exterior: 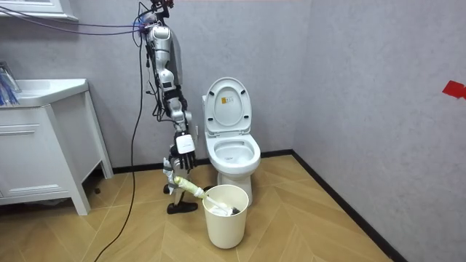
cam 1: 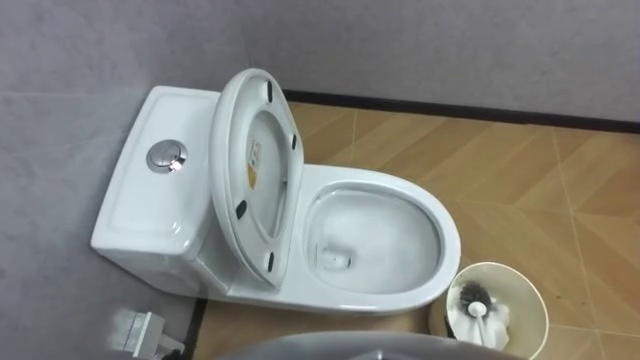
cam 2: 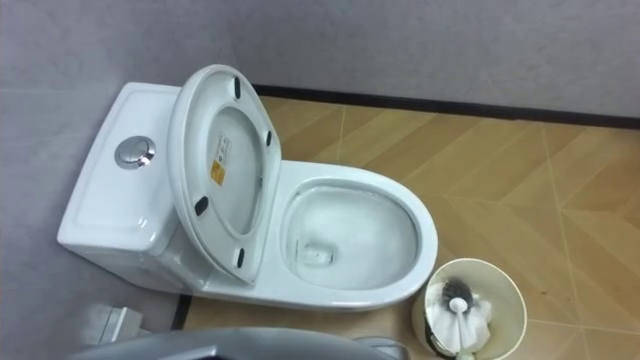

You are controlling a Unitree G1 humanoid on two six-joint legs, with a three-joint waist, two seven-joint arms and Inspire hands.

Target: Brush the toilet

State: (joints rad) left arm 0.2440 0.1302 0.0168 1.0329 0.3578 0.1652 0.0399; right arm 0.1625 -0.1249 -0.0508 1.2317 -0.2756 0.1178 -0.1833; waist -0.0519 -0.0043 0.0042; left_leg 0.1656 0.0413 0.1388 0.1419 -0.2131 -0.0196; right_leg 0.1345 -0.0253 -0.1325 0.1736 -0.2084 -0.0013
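In the room view a white vanity cabinet [exterior: 44, 145] stands at 9 o'clock. The robot stands upright between it and the toilet [exterior: 233, 164], close by the toilet's side. Its right hand [exterior: 185, 154] hangs low at its side, pointing to the floor. The toilet brush [exterior: 194, 190] lies at 6 o'clock from that hand, and the upper end of its cream handle sits just under the hand. The handle slants away toward 4 o'clock, and the head rests inside the round cream bin [exterior: 226, 229]. Whether the hand grasps the handle or only hangs over it cannot be told from here. The bin stands on the wood-pattern floor at 6 o'clock from the toilet, just beside its base. A red mark [exterior: 453, 89] shows on the grey wall at 3 o'clock.

In the eye views a small white fitting [cam 1: 140, 333] sits at 7 o'clock, by the foot of the cistern [cam 1: 135, 205]. The cistern carries a chrome flush button [cam 1: 167, 157] on its top. At 3 o'clock from it the seat and lid [cam 1: 255, 170] stand raised together, and the open bowl [cam 1: 375, 240] lies beyond them. The bin is at 4 o'clock from the bowl, with the brush's dark bristle head down in it.

Counted: one toilet, one brush, one bin, one flush button, one cabinet.
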